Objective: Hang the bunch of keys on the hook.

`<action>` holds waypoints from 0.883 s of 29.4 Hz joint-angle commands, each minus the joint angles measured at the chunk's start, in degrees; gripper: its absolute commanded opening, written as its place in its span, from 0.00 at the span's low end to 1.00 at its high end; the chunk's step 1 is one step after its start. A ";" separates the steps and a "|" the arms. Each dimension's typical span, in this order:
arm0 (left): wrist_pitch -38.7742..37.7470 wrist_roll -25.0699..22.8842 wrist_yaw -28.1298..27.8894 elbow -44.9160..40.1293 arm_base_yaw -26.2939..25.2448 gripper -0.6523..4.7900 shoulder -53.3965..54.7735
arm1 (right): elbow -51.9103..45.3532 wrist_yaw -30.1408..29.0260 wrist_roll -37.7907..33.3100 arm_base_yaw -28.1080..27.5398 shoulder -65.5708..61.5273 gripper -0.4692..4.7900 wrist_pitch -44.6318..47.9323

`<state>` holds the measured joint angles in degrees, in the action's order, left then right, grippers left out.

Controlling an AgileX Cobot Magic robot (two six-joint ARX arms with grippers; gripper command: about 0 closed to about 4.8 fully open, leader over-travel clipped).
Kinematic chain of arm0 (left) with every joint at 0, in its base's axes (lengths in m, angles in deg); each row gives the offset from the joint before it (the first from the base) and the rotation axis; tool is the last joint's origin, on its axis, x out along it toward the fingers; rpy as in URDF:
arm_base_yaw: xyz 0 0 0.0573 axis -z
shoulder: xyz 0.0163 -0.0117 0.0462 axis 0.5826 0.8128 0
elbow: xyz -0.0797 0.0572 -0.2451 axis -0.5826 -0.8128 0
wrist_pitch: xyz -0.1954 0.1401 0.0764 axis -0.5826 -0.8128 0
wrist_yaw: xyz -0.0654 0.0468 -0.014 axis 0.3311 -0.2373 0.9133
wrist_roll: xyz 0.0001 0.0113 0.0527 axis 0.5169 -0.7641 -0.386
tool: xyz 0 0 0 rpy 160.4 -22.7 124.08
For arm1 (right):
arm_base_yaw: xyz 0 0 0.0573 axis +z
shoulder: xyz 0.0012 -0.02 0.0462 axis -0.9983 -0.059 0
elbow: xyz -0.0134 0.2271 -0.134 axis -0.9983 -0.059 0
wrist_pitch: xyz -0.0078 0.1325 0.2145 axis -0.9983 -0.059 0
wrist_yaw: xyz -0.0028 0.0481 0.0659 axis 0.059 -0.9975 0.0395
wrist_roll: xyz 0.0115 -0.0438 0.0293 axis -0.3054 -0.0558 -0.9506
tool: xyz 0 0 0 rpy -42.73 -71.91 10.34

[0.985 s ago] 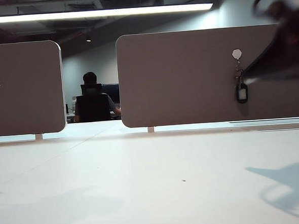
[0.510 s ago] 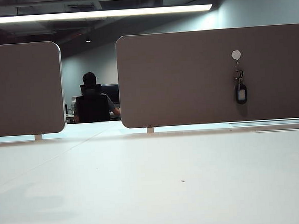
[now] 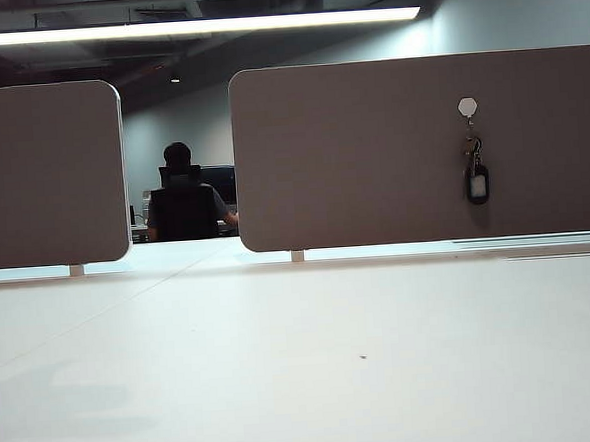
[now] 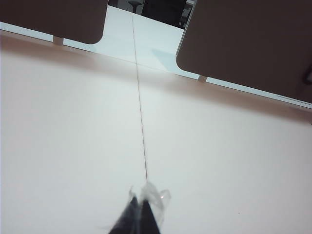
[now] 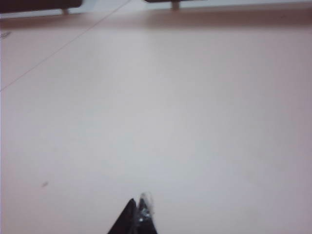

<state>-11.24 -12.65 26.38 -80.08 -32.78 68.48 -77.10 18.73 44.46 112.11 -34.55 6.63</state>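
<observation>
Bunch of keys (image 3: 476, 175) hangs vertically from hook (image 3: 467, 108); left claw (image 4: 140, 210) and right claw (image 5: 136, 213) closed, empty

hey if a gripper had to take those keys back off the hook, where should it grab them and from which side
Probably the black fob, the widest part of the bunch of keys, hanging flat against the brown panel below the hook. Come from the table side, pinch its edges, lift. Both grippers, left gripper, right gripper, are shut, over the table.

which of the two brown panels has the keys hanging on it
The wide right panel: its hook carries the keys. The left panel is bare.
</observation>
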 commanded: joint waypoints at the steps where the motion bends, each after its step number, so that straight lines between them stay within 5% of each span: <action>1: 0.42 -0.04 0.02 0.09 -0.07 0.11 0.04 | -0.11 5.64 1.38 -0.09 -0.09 0.08 0.90; 21: 0.31 -0.04 0.02 0.09 -0.02 0.11 0.04 | -0.09 5.57 0.72 -0.24 0.66 0.09 0.63; 26: 0.28 -0.04 0.02 0.09 -0.02 0.11 0.04 | -0.07 4.22 0.74 -6.23 4.11 0.09 0.90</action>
<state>-11.33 -12.65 26.38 -80.08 -32.78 68.46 -77.10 23.75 45.35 108.02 -31.25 6.39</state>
